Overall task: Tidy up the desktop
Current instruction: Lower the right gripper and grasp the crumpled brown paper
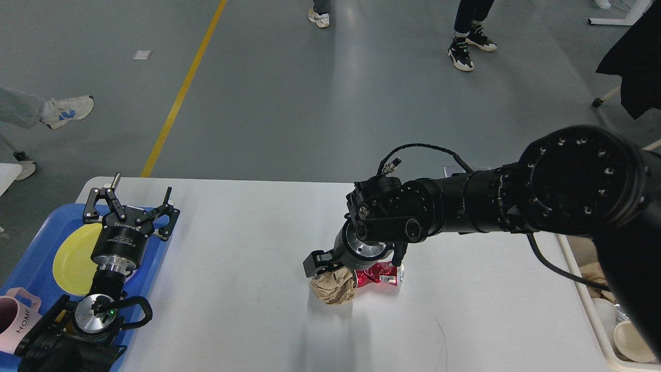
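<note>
My left tool, fingers spread wide and empty over the blue tray at lower left, is far from the table; my right tool, opening unclear, hovers at centre frame directly above the crumpled paper ball, crushed red can touching its right.

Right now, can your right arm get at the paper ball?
Probably yes. The right gripper hangs right above the paper ball, with nothing between them. The crushed can touches the ball's right side and might get bumped.
</note>
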`<action>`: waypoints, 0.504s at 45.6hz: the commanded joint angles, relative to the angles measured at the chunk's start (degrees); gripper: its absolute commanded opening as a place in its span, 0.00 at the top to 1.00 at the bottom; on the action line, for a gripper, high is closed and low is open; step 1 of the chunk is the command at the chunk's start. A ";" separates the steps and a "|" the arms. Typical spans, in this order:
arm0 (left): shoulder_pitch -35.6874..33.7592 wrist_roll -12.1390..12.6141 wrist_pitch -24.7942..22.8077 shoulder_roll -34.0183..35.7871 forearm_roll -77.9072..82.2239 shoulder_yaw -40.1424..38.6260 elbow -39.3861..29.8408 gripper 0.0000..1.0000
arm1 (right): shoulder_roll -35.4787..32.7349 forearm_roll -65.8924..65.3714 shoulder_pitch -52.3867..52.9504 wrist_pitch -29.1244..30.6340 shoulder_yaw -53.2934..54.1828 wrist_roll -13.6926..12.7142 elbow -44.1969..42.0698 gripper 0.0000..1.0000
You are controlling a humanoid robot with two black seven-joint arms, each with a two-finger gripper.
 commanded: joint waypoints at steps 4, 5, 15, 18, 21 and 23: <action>-0.01 0.00 0.01 -0.02 0.01 0.00 0.00 0.04 | 0.08 -0.32 -8.29 -2.85 2.65 0.07 -7.33 0.00; -0.01 0.00 0.01 -0.02 0.01 0.00 0.00 0.04 | -0.01 -0.50 -9.17 -3.20 2.65 0.07 -7.77 0.00; -0.01 0.00 0.01 -0.02 0.01 0.00 0.00 0.04 | -0.36 -3.40 -11.38 -5.57 5.01 0.07 -7.42 0.01; -0.01 0.00 0.01 0.07 0.01 0.00 0.00 0.04 | -0.36 -3.40 -11.46 -5.75 6.33 0.07 -7.33 0.02; -0.01 0.00 0.01 0.07 0.01 0.00 0.00 0.04 | -0.36 -3.40 -11.81 -5.84 6.60 0.07 -7.33 0.02; -0.01 -0.08 0.01 -0.02 0.01 0.00 0.00 0.04 | -0.36 -3.40 -12.51 -5.93 6.60 0.16 -7.42 0.02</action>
